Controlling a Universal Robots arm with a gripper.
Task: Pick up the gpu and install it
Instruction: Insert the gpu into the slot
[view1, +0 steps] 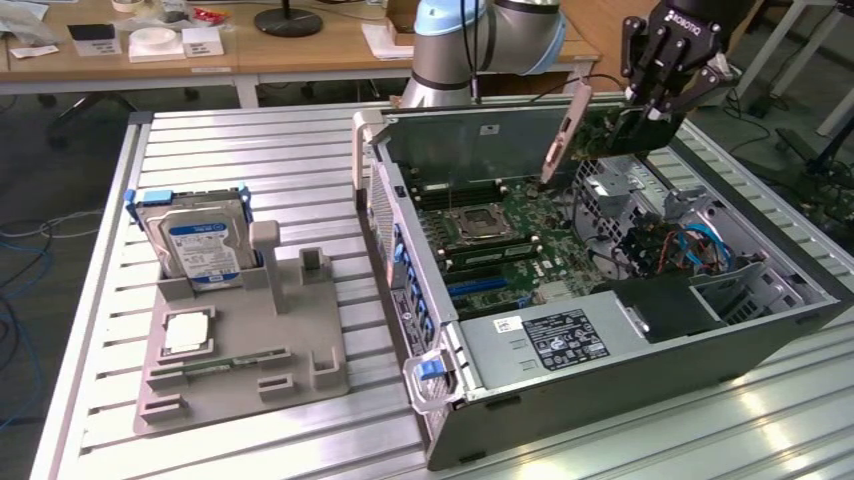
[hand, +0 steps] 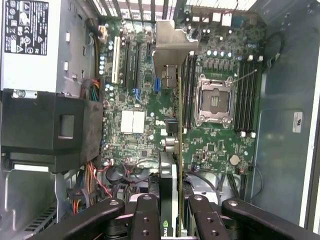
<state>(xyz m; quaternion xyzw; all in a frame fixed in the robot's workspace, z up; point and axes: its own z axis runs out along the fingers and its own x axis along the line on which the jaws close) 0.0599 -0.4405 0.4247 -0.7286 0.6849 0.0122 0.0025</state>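
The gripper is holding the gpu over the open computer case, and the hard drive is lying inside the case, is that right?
Not quite. The hard drive stands in the grey holder, outside the computer case, as the exterior view shows. The gripper does hold the gpu over the case.

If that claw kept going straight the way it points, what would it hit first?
Likely the motherboard in the open case, and the gpu held by the gripper would touch it first; depth is hard to judge.
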